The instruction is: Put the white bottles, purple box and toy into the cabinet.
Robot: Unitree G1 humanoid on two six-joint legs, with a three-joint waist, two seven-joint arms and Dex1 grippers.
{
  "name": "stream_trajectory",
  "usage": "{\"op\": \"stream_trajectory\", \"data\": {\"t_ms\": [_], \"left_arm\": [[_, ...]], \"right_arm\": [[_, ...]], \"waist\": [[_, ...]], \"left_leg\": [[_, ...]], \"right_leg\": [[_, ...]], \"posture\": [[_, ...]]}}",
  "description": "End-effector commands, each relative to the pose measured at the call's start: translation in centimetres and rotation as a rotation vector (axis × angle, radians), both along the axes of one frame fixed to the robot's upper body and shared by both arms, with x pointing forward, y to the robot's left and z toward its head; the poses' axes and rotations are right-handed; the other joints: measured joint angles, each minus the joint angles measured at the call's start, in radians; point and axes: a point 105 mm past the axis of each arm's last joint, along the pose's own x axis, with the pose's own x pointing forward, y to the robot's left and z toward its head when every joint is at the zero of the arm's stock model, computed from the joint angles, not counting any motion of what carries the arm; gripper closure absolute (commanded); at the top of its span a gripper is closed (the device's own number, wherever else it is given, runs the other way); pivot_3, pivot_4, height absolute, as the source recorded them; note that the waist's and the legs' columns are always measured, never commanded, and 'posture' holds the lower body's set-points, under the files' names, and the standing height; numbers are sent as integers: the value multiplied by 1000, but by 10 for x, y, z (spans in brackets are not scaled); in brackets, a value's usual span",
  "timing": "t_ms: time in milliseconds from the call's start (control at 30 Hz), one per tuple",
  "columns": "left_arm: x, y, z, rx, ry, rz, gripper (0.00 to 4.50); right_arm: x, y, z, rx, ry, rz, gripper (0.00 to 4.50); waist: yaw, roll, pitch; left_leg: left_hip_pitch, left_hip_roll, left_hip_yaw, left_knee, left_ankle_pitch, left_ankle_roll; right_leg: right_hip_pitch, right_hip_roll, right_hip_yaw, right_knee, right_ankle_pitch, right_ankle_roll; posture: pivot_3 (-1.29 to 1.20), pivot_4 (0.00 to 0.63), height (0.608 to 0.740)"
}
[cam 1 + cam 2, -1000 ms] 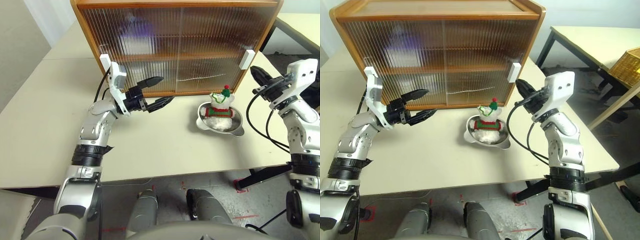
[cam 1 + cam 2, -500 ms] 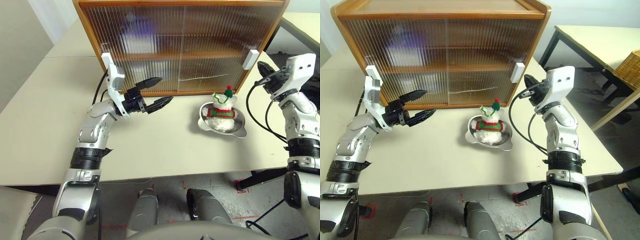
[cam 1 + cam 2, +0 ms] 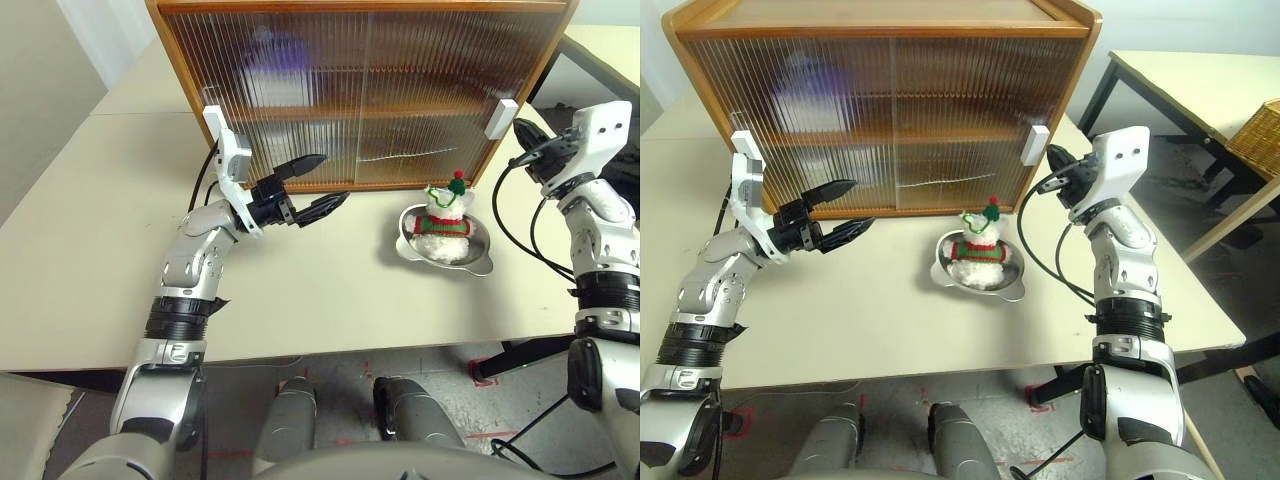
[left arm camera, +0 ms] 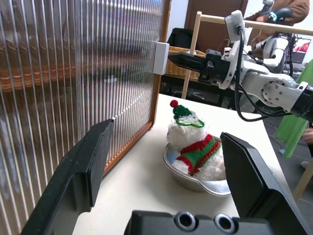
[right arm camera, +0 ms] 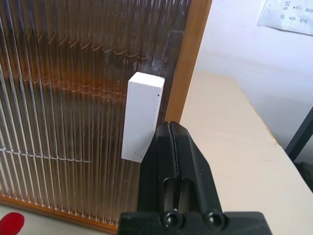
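The cabinet [image 3: 400,80] stands at the back of the table with both ribbed sliding doors closed. A purple blur, the purple box [image 3: 278,50], shows through the left door on the upper shelf. The white bottles are hidden. The toy [image 3: 444,212], white plush with a red-and-green hat and scarf, sits in a steel bowl [image 3: 478,262] in front of the right door. My left gripper [image 3: 335,177] hovers open and empty before the left door, pointing toward the toy [image 4: 188,139]. My right gripper [image 5: 170,128] is shut and empty, its tip just beside the right door's white handle [image 5: 143,116].
The table's right edge runs close behind my right arm. A second table with a wicker basket [image 3: 1255,125] stands off to the right. Open tabletop lies between my left gripper and the bowl.
My right gripper has edged forward and up to the right door's handle. The left arm has held still. The camera view shifted slightly.
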Motion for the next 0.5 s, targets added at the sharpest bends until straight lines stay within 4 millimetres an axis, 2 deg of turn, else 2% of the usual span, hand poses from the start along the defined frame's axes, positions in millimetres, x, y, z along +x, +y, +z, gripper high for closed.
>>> {"op": "stream_trajectory", "data": {"t_ms": [33, 500], "left_arm": [[-3, -3, -1, 5, 3, -10, 0], [-3, -4, -2, 3, 5, -12, 0]], "right_arm": [[2, 5, 7, -2, -6, 18, 4482], [3, 30, 14, 25, 4, 102, 4482]], "waist": [[0, 0, 0], [-1, 0, 0]], "left_leg": [[0, 0, 0, 0, 0, 0], [0, 0, 0, 0, 0, 0]], "right_leg": [[0, 0, 0, 0, 0, 0], [0, 0, 0, 0, 0, 0]], "posture": [[46, 98, 740], [46, 98, 740]]}}
